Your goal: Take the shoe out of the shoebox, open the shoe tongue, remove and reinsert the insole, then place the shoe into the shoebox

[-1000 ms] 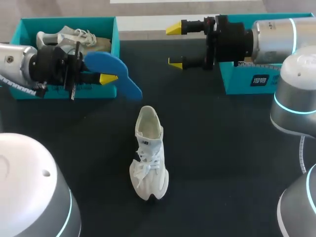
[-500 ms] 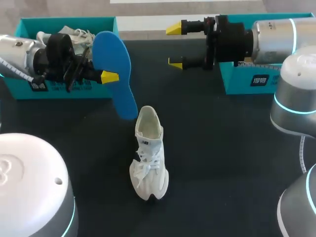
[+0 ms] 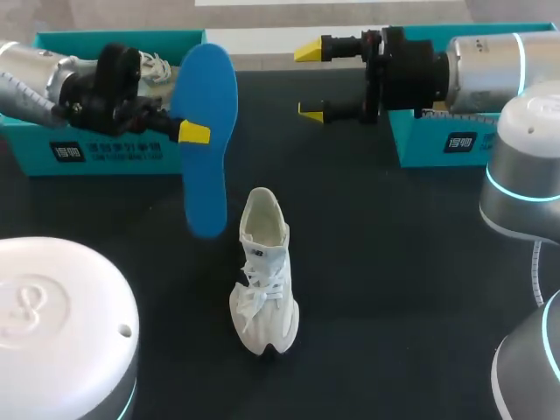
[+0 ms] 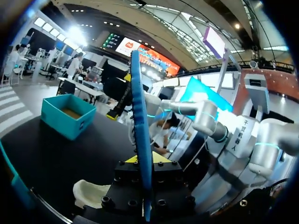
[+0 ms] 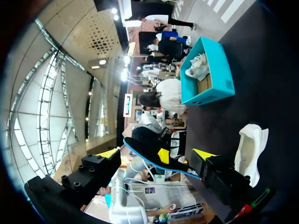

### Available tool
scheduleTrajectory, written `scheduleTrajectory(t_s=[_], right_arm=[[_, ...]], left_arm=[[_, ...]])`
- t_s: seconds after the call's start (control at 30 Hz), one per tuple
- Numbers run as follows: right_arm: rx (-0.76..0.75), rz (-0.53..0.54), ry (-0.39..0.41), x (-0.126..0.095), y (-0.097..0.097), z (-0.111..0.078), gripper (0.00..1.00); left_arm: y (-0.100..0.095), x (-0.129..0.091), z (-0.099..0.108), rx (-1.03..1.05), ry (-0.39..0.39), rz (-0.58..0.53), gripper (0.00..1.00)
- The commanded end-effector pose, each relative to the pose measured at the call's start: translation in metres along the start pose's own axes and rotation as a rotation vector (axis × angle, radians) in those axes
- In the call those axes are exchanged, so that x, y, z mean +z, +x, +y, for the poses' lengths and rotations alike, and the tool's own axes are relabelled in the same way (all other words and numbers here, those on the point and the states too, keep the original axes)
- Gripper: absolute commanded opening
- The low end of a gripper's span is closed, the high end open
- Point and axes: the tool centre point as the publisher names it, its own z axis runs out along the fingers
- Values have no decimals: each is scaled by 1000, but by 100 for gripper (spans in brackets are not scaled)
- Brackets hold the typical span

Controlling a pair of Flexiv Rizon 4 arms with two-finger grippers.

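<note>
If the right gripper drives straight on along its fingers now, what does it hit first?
Most likely the insole held in the left gripper. In the right wrist view it lies straight ahead of the open right gripper, between its fingers. Depth and height are hard to judge, so it might pass close by instead.

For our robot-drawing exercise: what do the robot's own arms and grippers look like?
Left arm and right arm: rounded silver-grey shells with glowing cyan joint rings. Black wrist units; left gripper and right gripper carry wedge-shaped bright yellow fingertips.
</note>
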Motion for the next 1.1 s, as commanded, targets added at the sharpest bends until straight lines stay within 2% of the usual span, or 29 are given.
scheduleTrajectory(t_s=[0.03,0.53,0.67,0.73,0.83,0.9,1.1], right_arm=[[2,-2,-3,2,0,0,100],[2,-2,-3,2,0,0,100],[2,-2,-3,2,0,0,100],[2,-2,-3,2,0,0,100],[2,-2,-3,2,0,0,100],[-6,-56,-31,4,1,-5,100],[-45,-193,-80,8,5,-17,100]], left_arm=[[-2,-2,-4,-228,-58,19,0],[-2,-2,-4,-228,-58,19,0],[-15,-5,1,-338,20,-44,0],[-22,-7,4,-413,93,-51,0],[-31,-9,9,-496,180,-27,0],[-34,-8,11,-560,224,-4,0],[-49,-6,15,-658,245,21,0]])
